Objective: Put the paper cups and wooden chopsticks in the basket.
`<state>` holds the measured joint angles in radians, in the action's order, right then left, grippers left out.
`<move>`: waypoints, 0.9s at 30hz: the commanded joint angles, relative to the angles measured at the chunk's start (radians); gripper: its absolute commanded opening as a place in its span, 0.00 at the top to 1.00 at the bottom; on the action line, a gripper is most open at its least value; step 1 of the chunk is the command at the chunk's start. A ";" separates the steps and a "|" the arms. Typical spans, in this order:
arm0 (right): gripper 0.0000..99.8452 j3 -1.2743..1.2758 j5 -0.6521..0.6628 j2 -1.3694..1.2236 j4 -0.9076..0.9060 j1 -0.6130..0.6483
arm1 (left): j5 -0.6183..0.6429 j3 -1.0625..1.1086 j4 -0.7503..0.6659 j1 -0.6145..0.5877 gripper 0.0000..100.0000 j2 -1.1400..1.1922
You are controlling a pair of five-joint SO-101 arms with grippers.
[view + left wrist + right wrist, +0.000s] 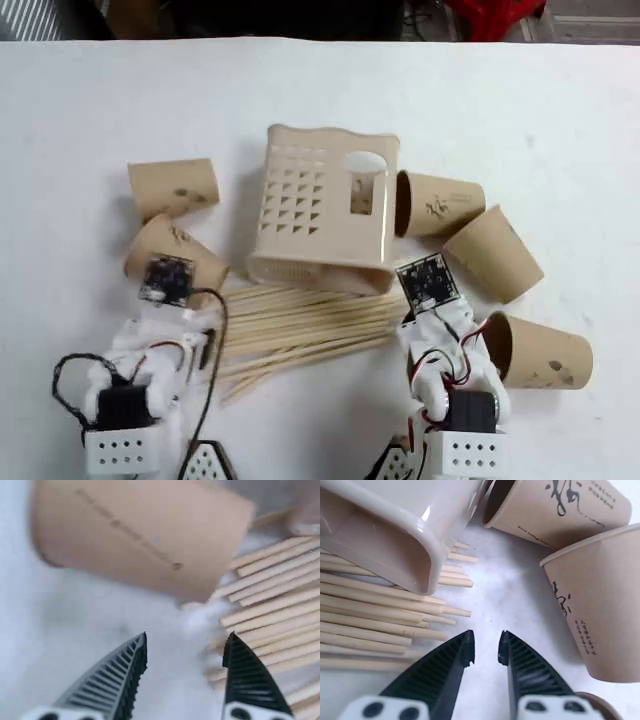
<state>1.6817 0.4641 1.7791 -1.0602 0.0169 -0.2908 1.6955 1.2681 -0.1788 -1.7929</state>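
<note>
The beige basket (325, 205) lies on its side mid-table, its rim (395, 535) over the chopstick ends. Wooden chopsticks (300, 330) lie in a loose pile between the two arms. Two paper cups (173, 187) (175, 255) lie left of the basket, three (440, 205) (495, 253) (540, 352) to its right. My left gripper (187, 642) is open just short of a lying cup (140, 535), with chopsticks (270, 610) beside it. My right gripper (485, 647) is open by a narrow gap over bare table, between the chopstick tips (380, 615) and two cups (555, 510) (605, 600).
The left arm (150, 350) and right arm (445, 370) stand at the near table edge. The white table (320, 90) stretches bare behind the basket. Dark and red items line the far edge.
</note>
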 commanded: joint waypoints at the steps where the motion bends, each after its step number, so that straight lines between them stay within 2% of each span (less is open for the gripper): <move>1: 0.90 0.009 0.009 0.021 0.021 0.005 | 0.008 0.000 0.005 0.045 0.75 -0.004; 14: 0.90 0.003 0.011 0.024 0.033 -0.001 | 0.008 0.000 0.005 0.045 0.75 -0.004; 19: 0.90 -0.026 0.121 0.022 0.039 -0.084 | 0.008 0.000 0.005 0.045 0.75 -0.004; 22: 0.90 -0.057 0.100 0.021 0.038 -0.120 | 0.008 0.000 0.005 0.045 0.75 -0.004; 27: 0.90 -0.121 0.089 0.018 0.033 -0.101 | 0.008 0.000 0.005 0.045 0.75 -0.004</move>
<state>1.6479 0.5623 1.7791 -1.0372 -0.0859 -0.2908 1.6955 1.2681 -0.1481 -1.7929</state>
